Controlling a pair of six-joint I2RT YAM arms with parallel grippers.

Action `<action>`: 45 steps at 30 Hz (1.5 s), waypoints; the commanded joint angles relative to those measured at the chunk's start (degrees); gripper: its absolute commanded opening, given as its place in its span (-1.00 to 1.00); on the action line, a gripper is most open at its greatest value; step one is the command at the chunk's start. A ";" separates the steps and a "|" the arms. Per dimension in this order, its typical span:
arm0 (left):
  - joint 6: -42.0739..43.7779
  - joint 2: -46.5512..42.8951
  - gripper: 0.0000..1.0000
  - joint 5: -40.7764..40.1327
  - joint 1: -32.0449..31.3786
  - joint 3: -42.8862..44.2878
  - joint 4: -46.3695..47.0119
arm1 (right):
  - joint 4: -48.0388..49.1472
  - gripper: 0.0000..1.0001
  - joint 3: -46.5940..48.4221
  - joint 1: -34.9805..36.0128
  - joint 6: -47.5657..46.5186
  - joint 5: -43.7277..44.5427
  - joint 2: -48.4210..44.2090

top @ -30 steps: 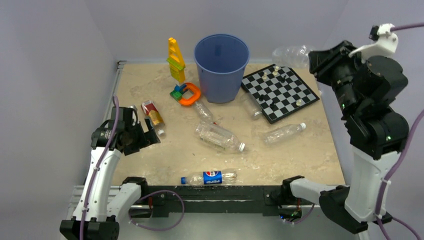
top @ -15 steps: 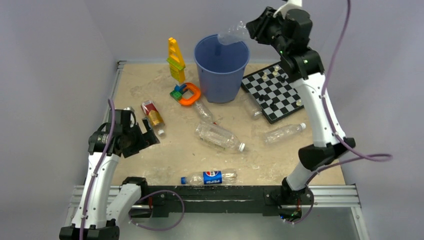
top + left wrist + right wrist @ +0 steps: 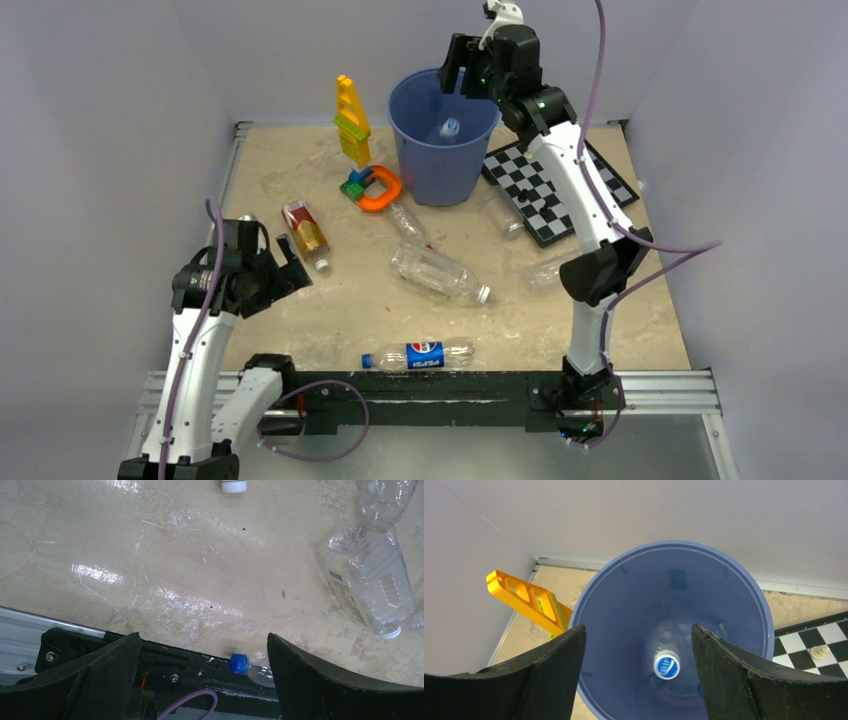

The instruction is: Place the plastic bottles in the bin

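Black-and-white chessboard [image 3: 515, 185] and yellow block tower [image 3: 350, 120] flanking round blue plastic bin [image 3: 440, 165], clear blue-capped bottle [image 3: 666, 665] inside; right gripper [image 3: 638, 630] above, spread wide, empty; left gripper [image 3: 202, 640] likewise

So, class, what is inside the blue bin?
One clear plastic bottle, blue cap upward, is falling inside the blue bin. The bin floor beneath it is covered, so unseen.

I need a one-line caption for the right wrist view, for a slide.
Open right gripper above the blue bin, with a clear plastic bottle falling cap-up inside.
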 commanded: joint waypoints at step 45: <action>-0.11 -5.44 1.00 8.86 -0.14 1.43 1.03 | 10.81 0.43 -99.11 -35.11 28.88 -4.09 -45.08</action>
